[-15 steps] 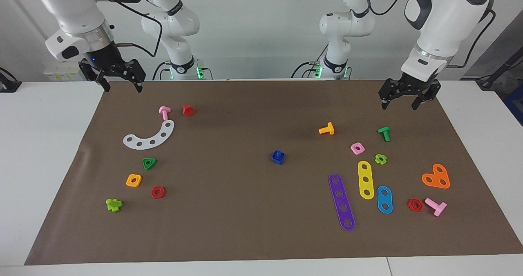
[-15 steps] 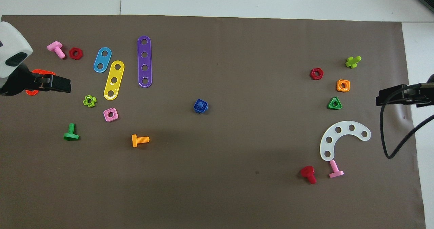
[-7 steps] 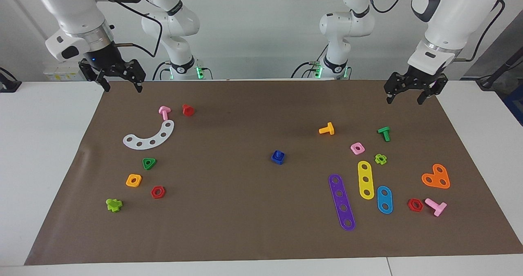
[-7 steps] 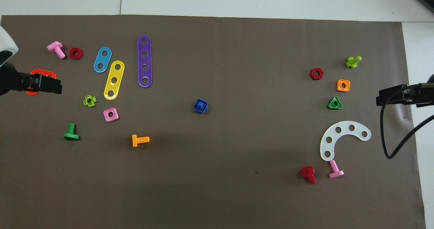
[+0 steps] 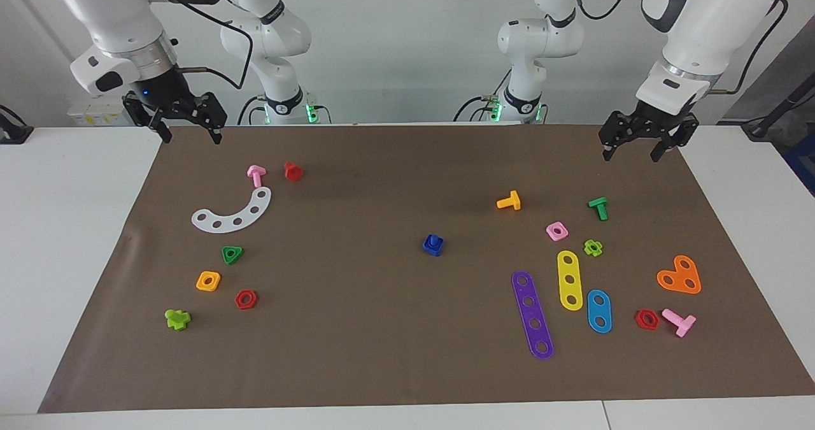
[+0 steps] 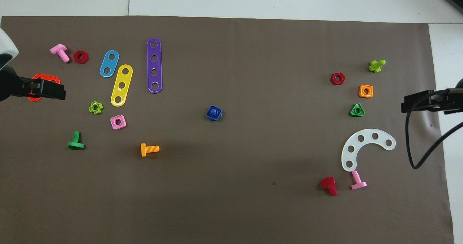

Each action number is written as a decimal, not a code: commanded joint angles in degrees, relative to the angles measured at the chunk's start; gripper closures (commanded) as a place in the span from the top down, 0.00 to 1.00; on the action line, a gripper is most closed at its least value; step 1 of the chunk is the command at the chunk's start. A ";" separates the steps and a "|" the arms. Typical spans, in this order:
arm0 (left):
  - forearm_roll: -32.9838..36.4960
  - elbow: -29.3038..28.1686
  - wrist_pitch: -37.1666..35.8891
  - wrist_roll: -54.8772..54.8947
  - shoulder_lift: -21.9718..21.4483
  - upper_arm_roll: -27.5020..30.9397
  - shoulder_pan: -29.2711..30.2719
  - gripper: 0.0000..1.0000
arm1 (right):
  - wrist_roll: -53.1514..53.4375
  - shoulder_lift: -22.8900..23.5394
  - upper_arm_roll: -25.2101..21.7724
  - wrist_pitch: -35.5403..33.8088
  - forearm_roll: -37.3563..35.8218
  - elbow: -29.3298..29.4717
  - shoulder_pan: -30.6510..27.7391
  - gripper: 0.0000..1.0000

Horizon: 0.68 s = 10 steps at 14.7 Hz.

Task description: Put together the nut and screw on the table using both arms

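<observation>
Nut with screw seated in it, mid-frame on desk. Left hand upper right, right hand upper left, both spread open, holding nothing.

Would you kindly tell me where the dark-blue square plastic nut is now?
The dark-blue square plastic nut lies mid-mat around the dark-blue plastic screw, with the orange T-shaped plastic bolt its closest neighbour.

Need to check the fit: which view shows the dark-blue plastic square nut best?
The overhead view: the dark-blue plastic square nut is seen from straight above mid-mat, its rounded square outline clear, with the dark-blue screw filling its centre hole. The facing view shows the same nut obliquely, screw poking up from it.
</observation>
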 commanded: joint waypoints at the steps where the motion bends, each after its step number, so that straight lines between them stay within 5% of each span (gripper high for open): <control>1: -0.77 1.00 -1.68 0.92 -0.20 0.86 -0.77 1.00 | 0.90 -1.18 0.19 -0.30 0.48 -1.11 -0.11 1.00; 10: -0.77 3.11 -5.98 0.92 -0.46 0.86 -0.77 1.00 | 0.90 -1.18 0.19 -0.30 0.48 -1.11 -0.11 1.00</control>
